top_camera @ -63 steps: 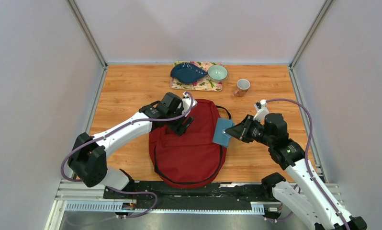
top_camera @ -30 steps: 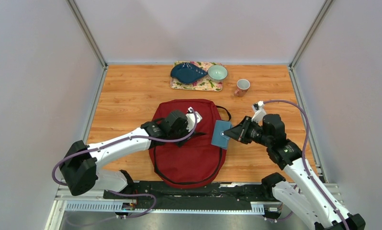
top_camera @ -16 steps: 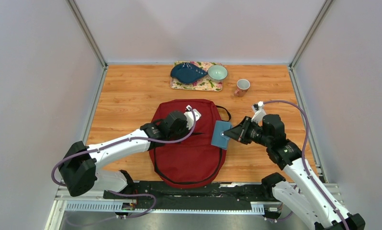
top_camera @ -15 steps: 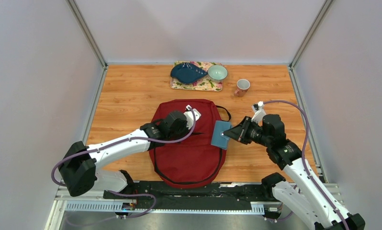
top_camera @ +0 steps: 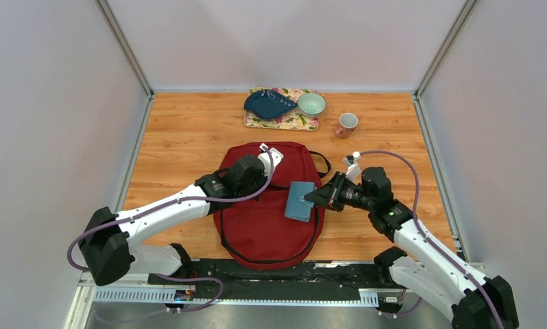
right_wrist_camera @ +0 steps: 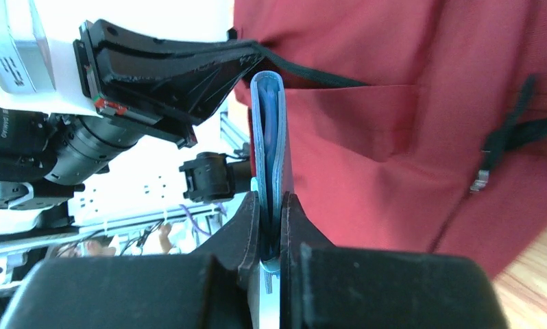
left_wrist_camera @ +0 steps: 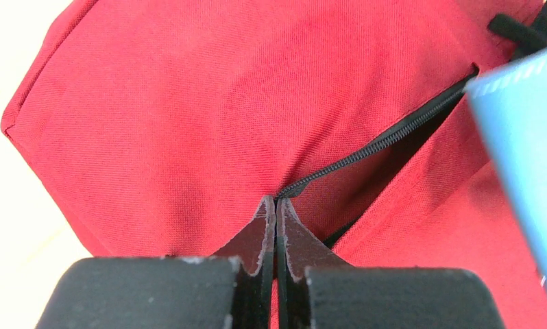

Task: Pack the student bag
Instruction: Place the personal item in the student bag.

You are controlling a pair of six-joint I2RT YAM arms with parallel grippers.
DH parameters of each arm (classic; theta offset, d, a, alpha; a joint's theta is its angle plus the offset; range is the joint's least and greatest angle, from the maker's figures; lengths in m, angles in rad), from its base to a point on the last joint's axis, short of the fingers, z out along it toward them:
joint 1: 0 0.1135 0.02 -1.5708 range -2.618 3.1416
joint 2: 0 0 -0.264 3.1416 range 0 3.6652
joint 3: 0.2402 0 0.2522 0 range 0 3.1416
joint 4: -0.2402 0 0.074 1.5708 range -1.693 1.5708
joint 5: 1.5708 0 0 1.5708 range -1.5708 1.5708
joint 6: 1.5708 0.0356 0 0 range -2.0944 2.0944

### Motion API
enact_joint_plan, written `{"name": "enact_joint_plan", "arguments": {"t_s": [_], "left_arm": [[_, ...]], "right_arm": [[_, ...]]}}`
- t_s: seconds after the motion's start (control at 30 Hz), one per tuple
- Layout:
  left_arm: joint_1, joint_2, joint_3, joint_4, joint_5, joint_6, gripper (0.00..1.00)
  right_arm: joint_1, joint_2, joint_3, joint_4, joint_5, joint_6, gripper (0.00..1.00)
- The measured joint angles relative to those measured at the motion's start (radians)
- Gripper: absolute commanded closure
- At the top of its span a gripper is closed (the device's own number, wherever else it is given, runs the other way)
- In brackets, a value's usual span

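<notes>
The right gripper, clamped on the blue wallet, is just right of the red bag pocket slit; the left gripper, closed tight, touches the slit's end.

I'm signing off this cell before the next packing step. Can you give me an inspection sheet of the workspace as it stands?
Surface: orange-brown wooden table, no spills seen.
Job's things: dark red fabric backpack lies flat, its black pocket zip partly open; flat blue wallet held over its right side.
Clutter: floral rectangular tray at the far edge, carrying a dark blue dish and a pale green bowl; brownish mug beside it.
Grippers: left tool shut, tips at the zip's end; right tool shut on the wallet.
Cables: purple cable along each arm, no snag seen.
Surroundings: plain grey walls, metal frame posts.
</notes>
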Motion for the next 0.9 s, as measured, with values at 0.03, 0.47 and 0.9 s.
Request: {"name": "enact_joint_plan", "arguments": {"t_s": [0.03,0.47,0.9], "left_arm": [[0.000,-0.002,0.006,-0.006,-0.001,-0.010,1.00],[0.001,-0.005,0.045,-0.045,-0.002,-0.122,1.00],[0.003,-0.046,0.058,-0.051,0.002,-0.230,1.00]], "right_arm": [[0.021,0.016,-0.001,0.021,0.000,0.016,1.00],[0.260,0.280,-0.007,0.352,0.077,0.206,1.00],[0.264,0.476,-0.023,0.500,0.153,0.247,1.00]]}}
